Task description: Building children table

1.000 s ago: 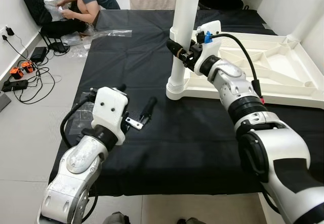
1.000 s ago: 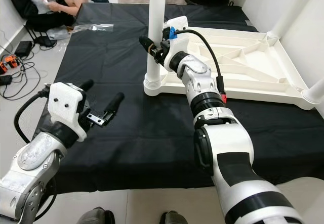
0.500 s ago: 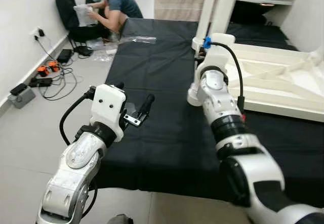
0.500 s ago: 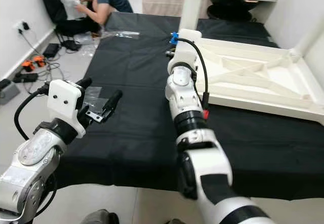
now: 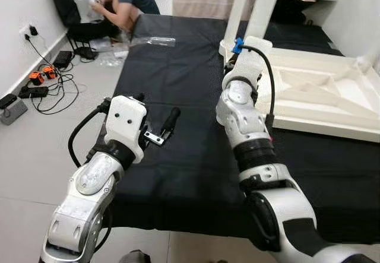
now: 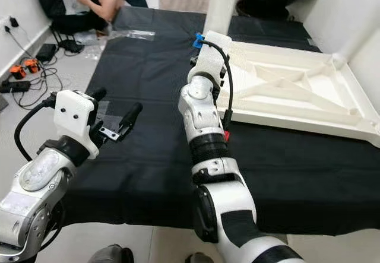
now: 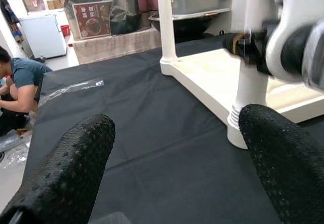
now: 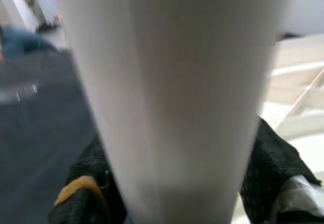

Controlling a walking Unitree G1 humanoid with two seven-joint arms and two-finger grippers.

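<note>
On black cloth [image 5: 178,85], right gripper [image 8: 172,193] clamps white leg [image 8: 172,82] (upright)

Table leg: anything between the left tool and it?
Nothing visible. The left tool hangs open above bare black cloth, and the stretch across to the white table leg is open. The right tool is already closed around that leg, above where it joins the upturned tabletop.
</note>
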